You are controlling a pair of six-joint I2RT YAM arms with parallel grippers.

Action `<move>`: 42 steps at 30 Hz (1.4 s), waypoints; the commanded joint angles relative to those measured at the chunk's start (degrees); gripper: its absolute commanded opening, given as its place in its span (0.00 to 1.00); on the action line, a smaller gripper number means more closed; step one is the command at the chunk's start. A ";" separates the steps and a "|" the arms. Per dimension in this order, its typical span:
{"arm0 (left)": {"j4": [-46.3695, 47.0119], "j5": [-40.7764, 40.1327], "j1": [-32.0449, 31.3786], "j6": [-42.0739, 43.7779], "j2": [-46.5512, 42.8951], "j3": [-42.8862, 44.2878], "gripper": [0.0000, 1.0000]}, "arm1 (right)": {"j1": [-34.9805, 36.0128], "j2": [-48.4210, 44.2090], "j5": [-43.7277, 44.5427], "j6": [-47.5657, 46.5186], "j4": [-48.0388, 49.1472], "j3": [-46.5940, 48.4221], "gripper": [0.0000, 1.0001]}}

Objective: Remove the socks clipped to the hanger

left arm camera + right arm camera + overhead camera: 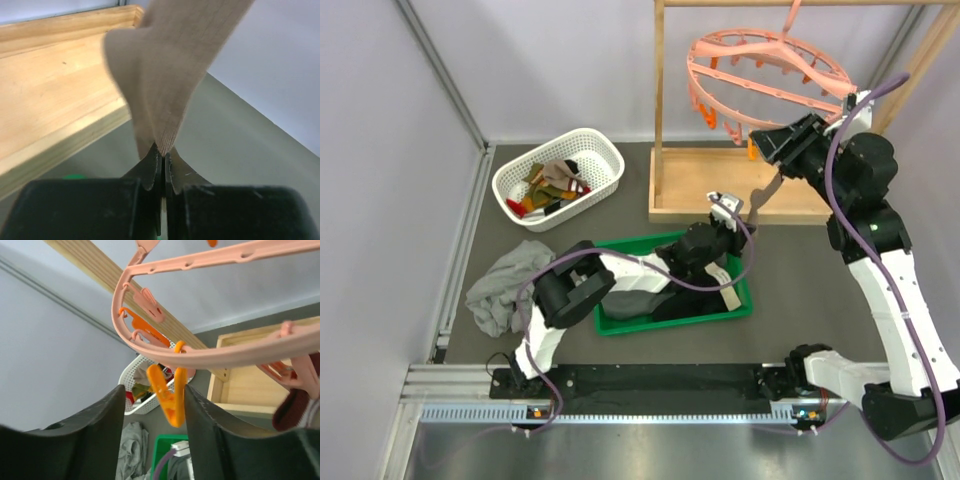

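Here, a wooden rack [700, 180] stands at the far side of a dark desk [800, 270], and a round pink hanger [765, 40] hangs from its top bar, ringed with small dangling clips.

Just in front of the rack's base board, the left hand [727, 207] is clenched on the lower end of a tan sock [765, 195]. The left wrist view shows this plainly: the two black fingers of the left hand [161, 160] are pressed together with the sock's [165, 75] ribbed fabric pinched between them, and the rack's pale board [50, 100] lies behind. From that grip the sock rises in front of the rack toward the hanger's lower edge. Its top end is hidden behind the right arm, so I cannot tell whether a clip has it.

The right hand [767, 143] is raised beside the rack, under the hanger's near rim. Seen from the right wrist, the right hand [154, 390] is released, its jaws standing apart on either side of an orange clip [167, 395] that dangles from the hanger's ring [225, 357].

To the left of the rack sits a white basket [582, 134] with several loose socks [548, 188] in mixed colours. In front of the rack, nearer the arm bases, a green tray [670, 322] holds grey and black garments [638, 298]. Further left of the rack, below the basket, a crumpled grey cloth [505, 285] lies on the desk.
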 commanded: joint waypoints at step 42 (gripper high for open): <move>-7.11 14.60 0.42 -2.39 -33.74 -18.31 0.00 | -1.70 1.13 0.86 -31.36 -8.45 7.15 0.68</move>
